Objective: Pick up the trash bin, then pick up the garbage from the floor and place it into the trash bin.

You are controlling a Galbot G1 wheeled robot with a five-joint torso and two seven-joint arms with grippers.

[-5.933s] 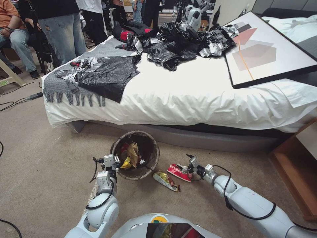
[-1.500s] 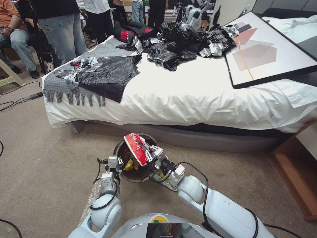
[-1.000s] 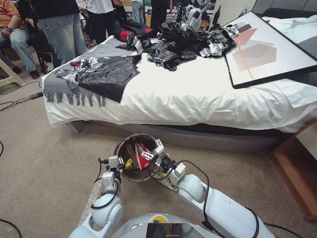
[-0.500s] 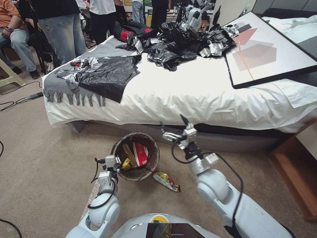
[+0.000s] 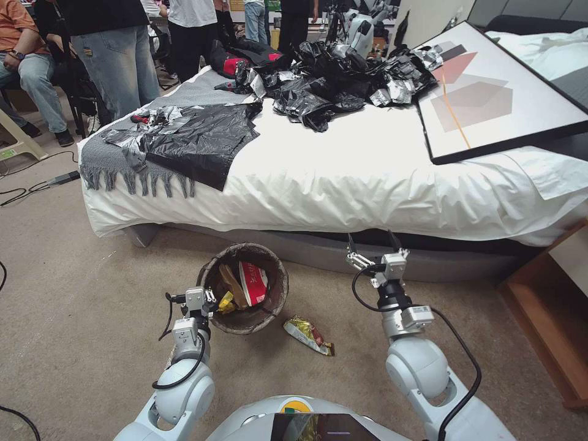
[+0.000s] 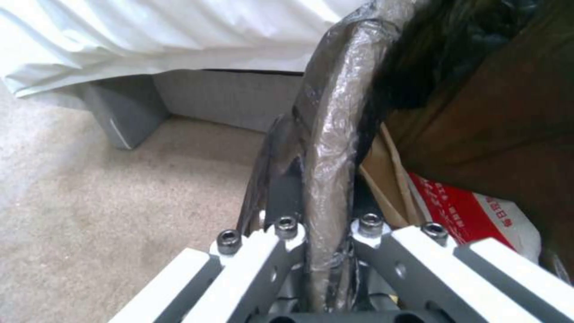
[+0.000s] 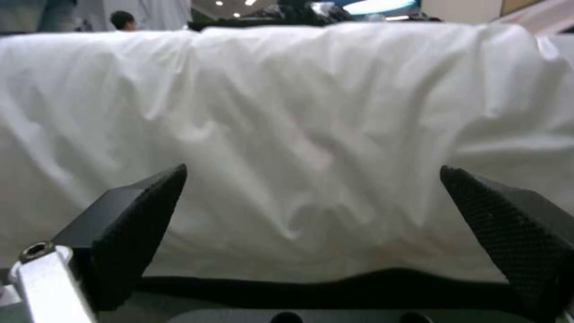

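The trash bin (image 5: 278,294) with its dark liner sits low over the carpet floor (image 5: 79,294) in front of the bed. Inside lie a red wrapper (image 5: 253,283), a brown paper bag (image 5: 232,286) and a yellow piece. My left gripper (image 5: 207,299) is shut on the bin's near-left rim (image 6: 328,188), one finger on each side of the lined edge. A red and gold snack wrapper (image 5: 308,334), a piece of garbage, lies on the carpet just right of the bin. My right gripper (image 5: 370,246) is raised, open and empty, facing the white sheet (image 7: 299,134).
The bed (image 5: 367,177) with white sheet, black plastic sheets (image 5: 208,138) and a framed picture (image 5: 496,92) stands close ahead. A wooden nightstand (image 5: 551,312) is at the right. People stand at the far left, cables (image 5: 30,184) run on the carpet.
My right gripper carried the red wrapper from the floor to the bin, let it go inside, then lifted away to the right and now points at the bed. The bin shifted slightly left.
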